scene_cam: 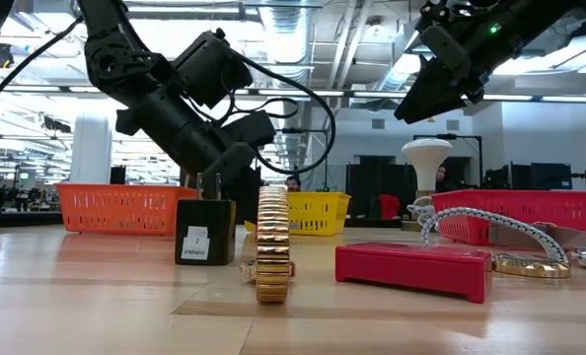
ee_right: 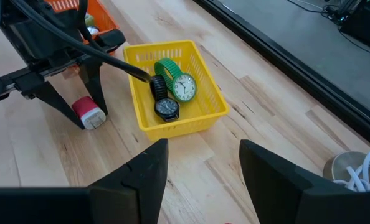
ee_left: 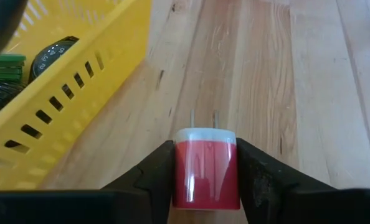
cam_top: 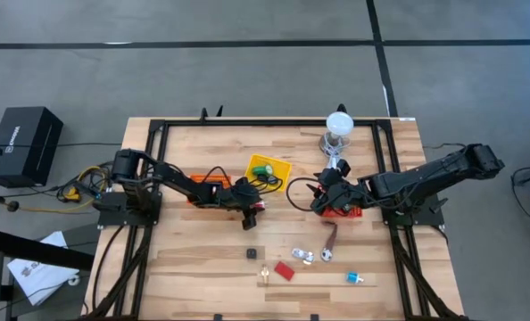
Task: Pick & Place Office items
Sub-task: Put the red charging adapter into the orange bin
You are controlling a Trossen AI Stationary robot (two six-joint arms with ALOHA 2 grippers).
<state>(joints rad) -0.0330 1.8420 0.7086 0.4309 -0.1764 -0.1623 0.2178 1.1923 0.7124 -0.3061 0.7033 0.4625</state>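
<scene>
Yellow bin (ee_right: pixel 172 118) holds green and black watches (ee_right: pixel 172 87); left jaws bracket a red charger (ee_left: pixel 205 172), right jaws apart.

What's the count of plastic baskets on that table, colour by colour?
Orange basket: 1
Yellow basket: 1
Red basket: 1
Total: 3

Red charger plug (ee_left: pixel 205 173) between hand's fingers (ee_left: pixel 152 177).
</scene>
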